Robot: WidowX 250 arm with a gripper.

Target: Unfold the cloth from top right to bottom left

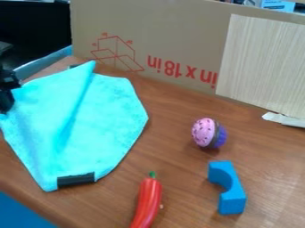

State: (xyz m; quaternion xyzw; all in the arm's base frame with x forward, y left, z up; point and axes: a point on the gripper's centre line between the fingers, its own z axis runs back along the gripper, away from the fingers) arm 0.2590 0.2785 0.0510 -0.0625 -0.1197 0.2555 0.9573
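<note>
At the left edge of the camera view is the black gripper (7, 95), right against the left side of the bright cyan cloth (104, 120); whether it holds the fabric I cannot tell. The cloth lies on the left part of the table, partly folded. A raised flap runs from a pointed tip near the cardboard down toward the lower left, with a shaded crease along its right side. Right of that crease the fabric lies fairly flat, with a rounded outer edge. A black strip (76, 179) shows at its bottom edge.
A cardboard panel (173, 26) stands along the back of the wooden table (173, 156), with a pale wood-grain sheet (262, 67) at right. Right of the cloth are a pink-and-purple toy cupcake (209, 133), a blue arch block (231, 189) and a red chili pepper (147, 202).
</note>
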